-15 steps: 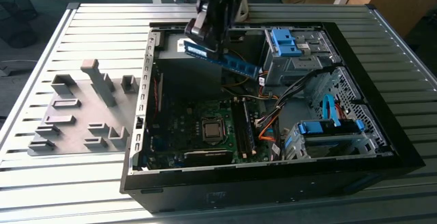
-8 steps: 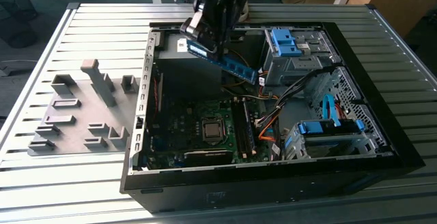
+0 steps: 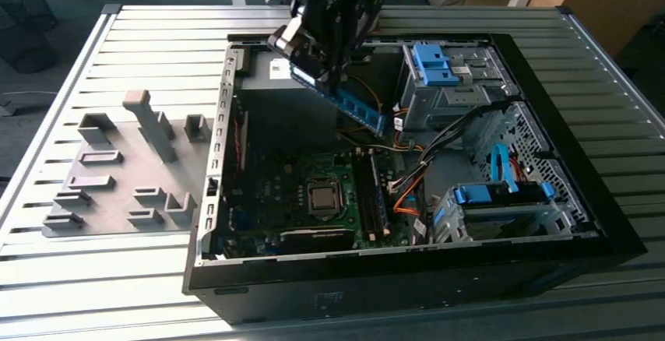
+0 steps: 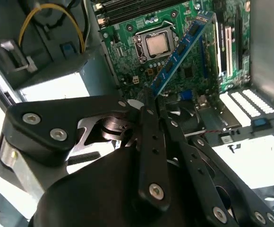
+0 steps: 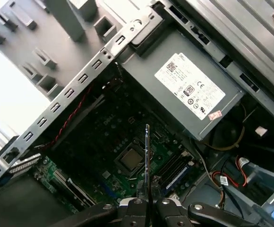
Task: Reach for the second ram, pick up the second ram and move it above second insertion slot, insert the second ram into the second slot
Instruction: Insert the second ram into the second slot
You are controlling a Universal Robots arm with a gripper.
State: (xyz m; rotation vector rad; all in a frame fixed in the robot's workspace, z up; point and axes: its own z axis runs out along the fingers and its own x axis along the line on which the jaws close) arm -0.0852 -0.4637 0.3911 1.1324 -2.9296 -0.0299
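Note:
My gripper (image 3: 311,67) hangs over the open computer case (image 3: 582,224), shut on the second ram (image 3: 357,106), a thin blue-green stick that slants down toward the motherboard (image 3: 280,201). In the second wrist view the second ram (image 4: 182,47) juts out from the closed fingertips (image 4: 149,101) above the processor socket (image 4: 157,44). In the first wrist view the second ram (image 5: 147,153) appears edge-on, clamped in my gripper (image 5: 147,203). The long memory slots (image 3: 369,197) lie beside the socket, below and apart from the stick; which one is the second slot I cannot tell.
A grey fixture plate (image 3: 114,177) with raised blocks lies at the exterior view's left of the case. Inside the case are the power supply (image 5: 189,90), blue drive cages (image 3: 437,65) (image 3: 488,195) and orange and black cables (image 3: 416,177). All stands on a slatted metal table (image 3: 135,45).

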